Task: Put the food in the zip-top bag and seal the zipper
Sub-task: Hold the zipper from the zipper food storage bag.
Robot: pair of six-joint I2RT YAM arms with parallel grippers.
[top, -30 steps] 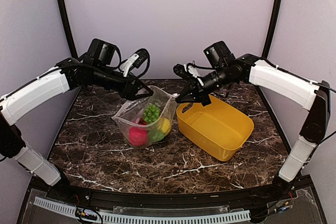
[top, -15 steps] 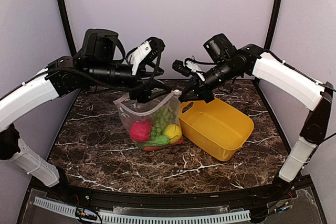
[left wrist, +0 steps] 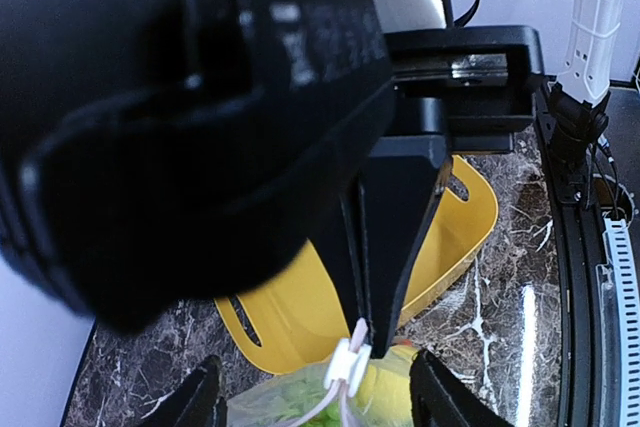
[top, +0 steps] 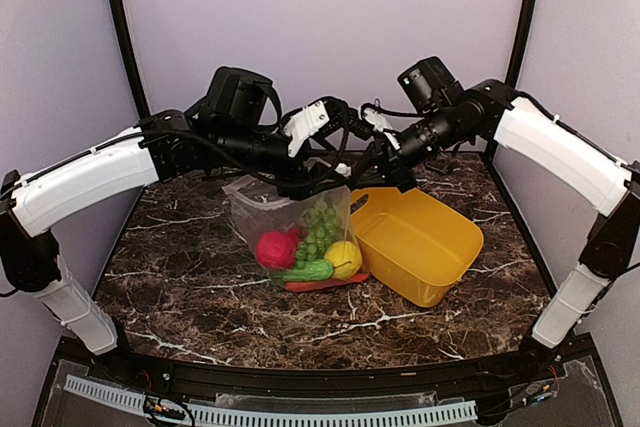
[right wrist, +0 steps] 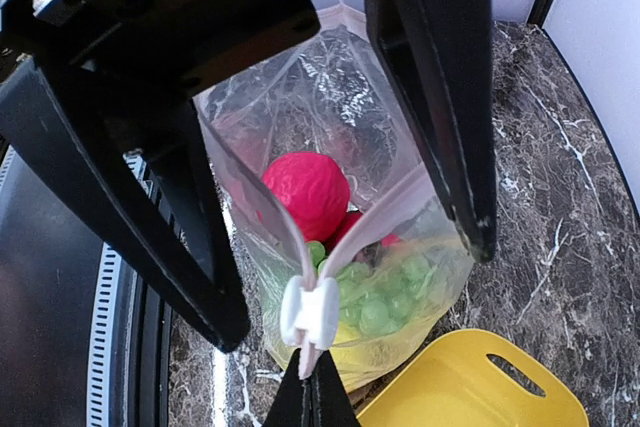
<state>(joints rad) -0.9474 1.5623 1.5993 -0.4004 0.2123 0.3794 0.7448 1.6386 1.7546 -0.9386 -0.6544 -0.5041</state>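
Swung toward 3 o'clock, the left gripper (left wrist: 320,389) straddles the slider (right wrist: 309,313) wide open while the right gripper (right wrist: 311,377) pinches the zipper (right wrist: 392,205) of the bag (top: 262,209), food (top: 276,248) inside, at table (top: 180,282) centre; closing off-centre might miss the slider.

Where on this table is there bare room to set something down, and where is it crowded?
Bare table: the front strip between arm bases and zip-top bag and yellow basket; also left of the bag. Crowded: back centre, where left tool and right tool meet over the bag's mouth.
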